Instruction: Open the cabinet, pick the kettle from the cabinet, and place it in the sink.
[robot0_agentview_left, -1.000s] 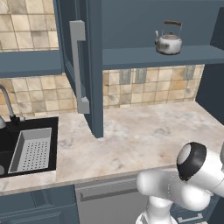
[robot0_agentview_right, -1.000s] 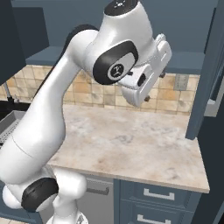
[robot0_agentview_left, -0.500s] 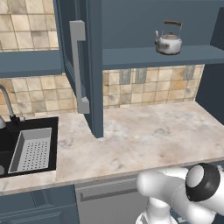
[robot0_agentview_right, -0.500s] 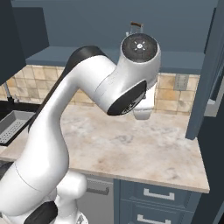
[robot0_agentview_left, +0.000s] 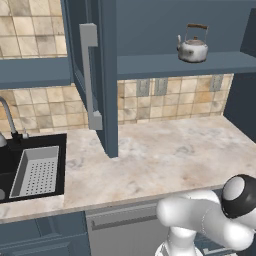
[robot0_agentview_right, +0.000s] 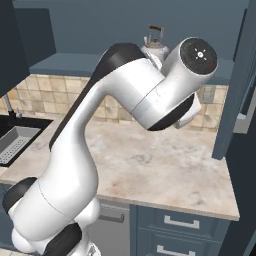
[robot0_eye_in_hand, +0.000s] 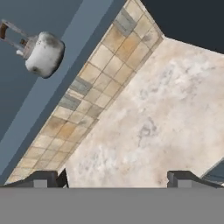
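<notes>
In the left base view I have the cabinet (robot0_agentview_left: 150, 30) standing open, its door (robot0_agentview_left: 107, 75) swung out edge-on in the upper middle of the frame with the long grey bar handle (robot0_agentview_left: 89, 75) facing me. The kettle (robot0_agentview_left: 192, 46) sits upright on the shelf at upper right, untouched, and the sink (robot0_agentview_left: 30, 167) lies at the lower left edge with its grey strainer basket (robot0_agentview_left: 36, 171) inside. The arm's elbow has moved farther right into the bottom right corner than it was a second ago. In the right base view the arm has rolled over: where the hand faced me before, a white link with a round dark cap now fills the upper centre and hides the lower part of the kettle (robot0_agentview_right: 156, 42), its handle, lid and some of its body showing above. In the hand view the gripper (robot0_eye_in_hand: 113, 178) shows its two tips spread wide with nothing between them, over bare marble counter (robot0_eye_in_hand: 166, 109); the kettle (robot0_eye_in_hand: 41, 52) sits in the upper left corner, well apart. I read the opening step as done and the arm as reorienting for the reach.
</notes>
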